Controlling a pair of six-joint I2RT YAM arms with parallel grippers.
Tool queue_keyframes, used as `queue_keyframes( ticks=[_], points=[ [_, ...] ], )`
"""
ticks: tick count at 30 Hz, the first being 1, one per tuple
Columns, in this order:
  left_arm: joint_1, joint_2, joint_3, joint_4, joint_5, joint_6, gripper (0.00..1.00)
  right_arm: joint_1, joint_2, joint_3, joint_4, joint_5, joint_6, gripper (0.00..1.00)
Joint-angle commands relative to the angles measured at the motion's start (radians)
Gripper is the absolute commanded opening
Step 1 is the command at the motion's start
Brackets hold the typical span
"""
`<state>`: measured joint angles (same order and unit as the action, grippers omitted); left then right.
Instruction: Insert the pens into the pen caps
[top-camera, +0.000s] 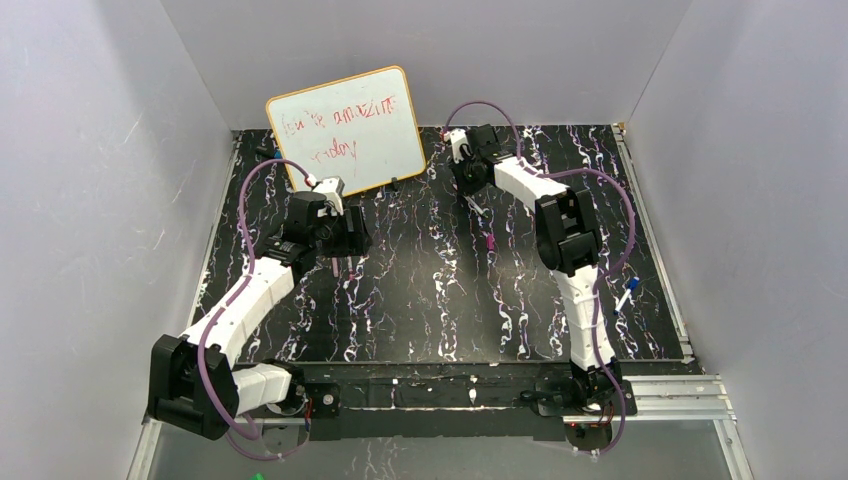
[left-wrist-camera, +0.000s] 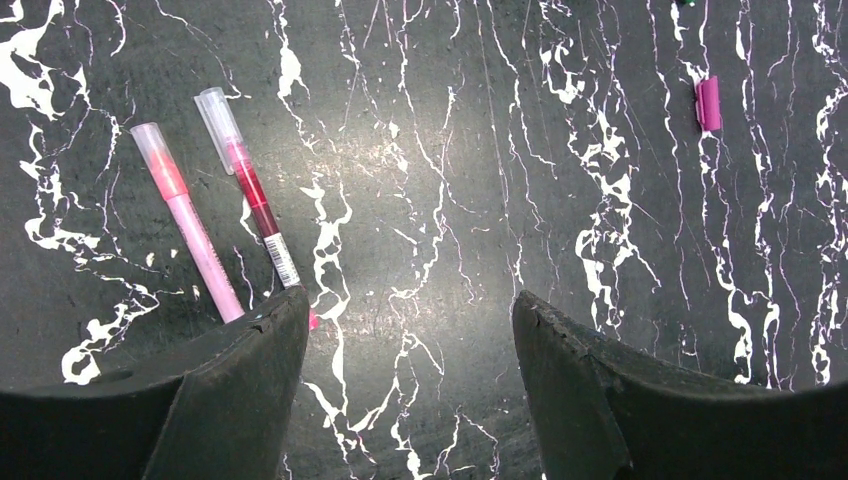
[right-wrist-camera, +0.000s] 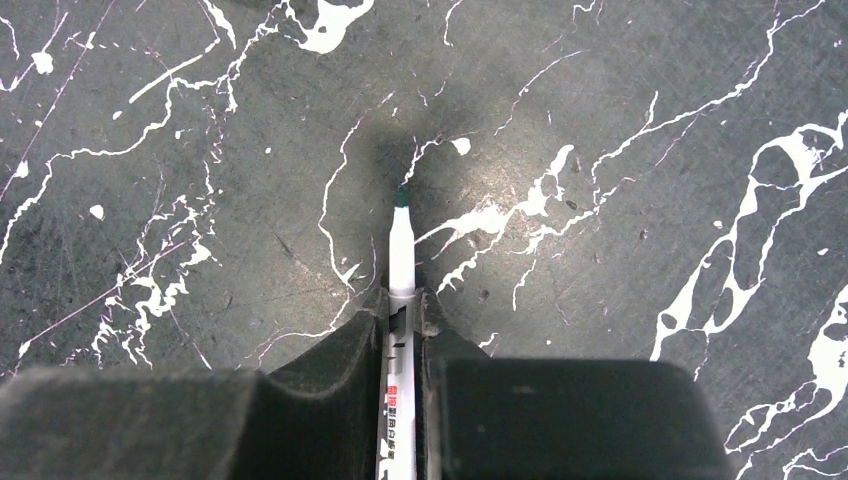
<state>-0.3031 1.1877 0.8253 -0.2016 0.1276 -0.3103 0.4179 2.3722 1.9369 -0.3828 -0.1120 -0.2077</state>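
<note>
Soft, even light falls from above across the black marbled table (top-camera: 440, 300) in the overhead view. It leaves the pale walls (top-camera: 90, 200) flat and the shadows of the arms faint. Under the left wrist camera a hazy patch of glare washes the middle of the tabletop, while the fingers (left-wrist-camera: 240, 400) of the left gripper (left-wrist-camera: 410, 300) loom dark and slightly blurred. In the right wrist view a dense shadow pools around the tip of the white pen (right-wrist-camera: 401, 250), which is sharp against the murky, unfocused fingers (right-wrist-camera: 330, 380) of the right gripper (right-wrist-camera: 402, 297).
</note>
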Motion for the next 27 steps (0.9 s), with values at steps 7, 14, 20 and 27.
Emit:
queue_keyframes(
  ticks=[7,14,20,27],
  points=[
    [0.004,-0.02,-0.03,0.053,0.132,0.011,0.72,-0.005,-0.126,-0.018,0.015,-0.112,0.071,0.05],
    [0.005,-0.058,-0.06,0.152,0.245,-0.014,0.72,0.0,-0.261,-0.091,0.069,-0.188,0.122,0.05],
    [0.004,-0.129,-0.107,0.323,0.35,-0.047,0.73,0.06,-0.418,-0.207,0.139,-0.22,0.154,0.05],
    [-0.002,-0.247,-0.273,0.794,0.396,-0.258,0.73,0.117,-0.622,-0.407,0.433,-0.388,0.369,0.06]
  ],
)
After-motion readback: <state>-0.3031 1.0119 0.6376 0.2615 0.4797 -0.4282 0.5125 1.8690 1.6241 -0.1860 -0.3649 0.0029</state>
